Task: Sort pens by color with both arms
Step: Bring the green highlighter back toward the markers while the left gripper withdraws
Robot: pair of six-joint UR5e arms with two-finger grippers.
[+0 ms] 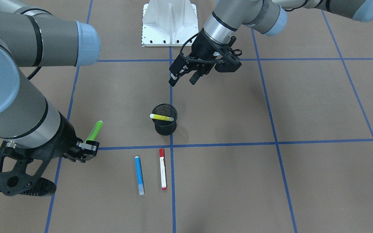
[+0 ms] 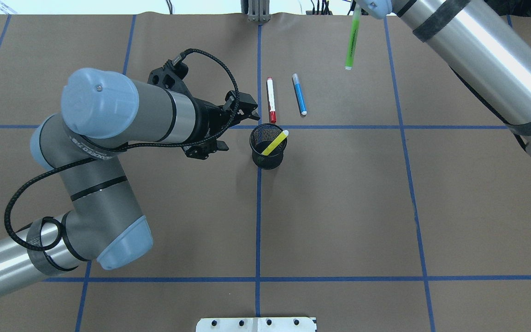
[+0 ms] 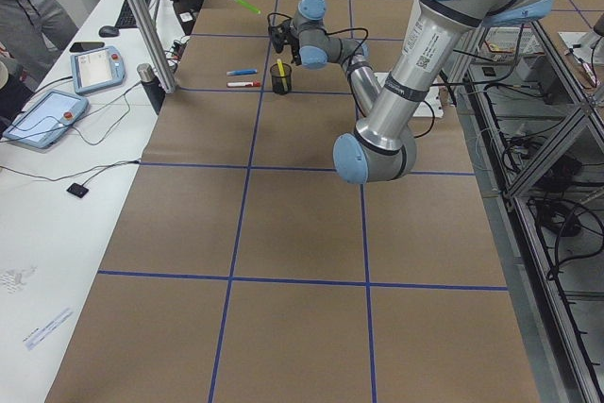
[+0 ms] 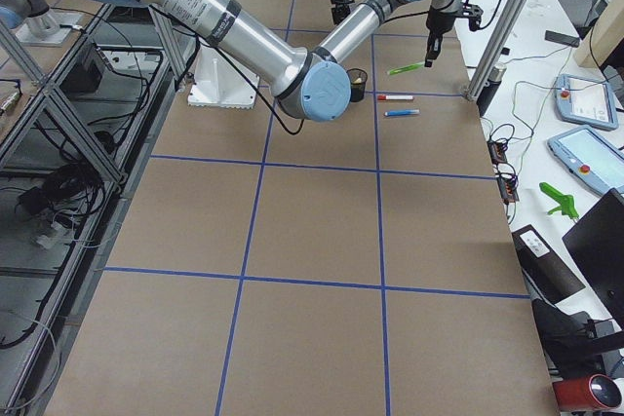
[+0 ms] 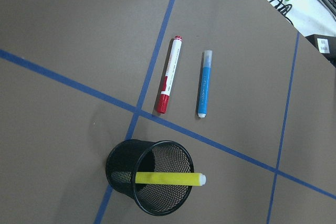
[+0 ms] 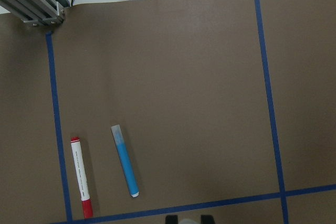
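Observation:
My right gripper (image 1: 87, 147) is shut on the lime green pen (image 1: 95, 131) and holds it in the air, tilted; the pen also shows in the overhead view (image 2: 352, 41). The yellow pen (image 2: 274, 143) leans inside the black mesh cup (image 2: 268, 157). The blue pen (image 1: 139, 174) and the white pen with a red cap (image 1: 162, 168) lie side by side on the table just beyond the cup. My left gripper (image 1: 183, 79) is open and empty, above the table beside the cup on the robot's side. The left wrist view shows the cup (image 5: 126, 169), the red-capped pen (image 5: 169, 74) and the blue pen (image 5: 203, 85).
The white pedestal base (image 1: 169, 22) stands at the robot's table edge. Blue tape lines (image 2: 258, 221) cross the brown table. A side bench with tablets (image 3: 94, 68) runs along the operators' edge, behind a metal post (image 3: 142, 16).

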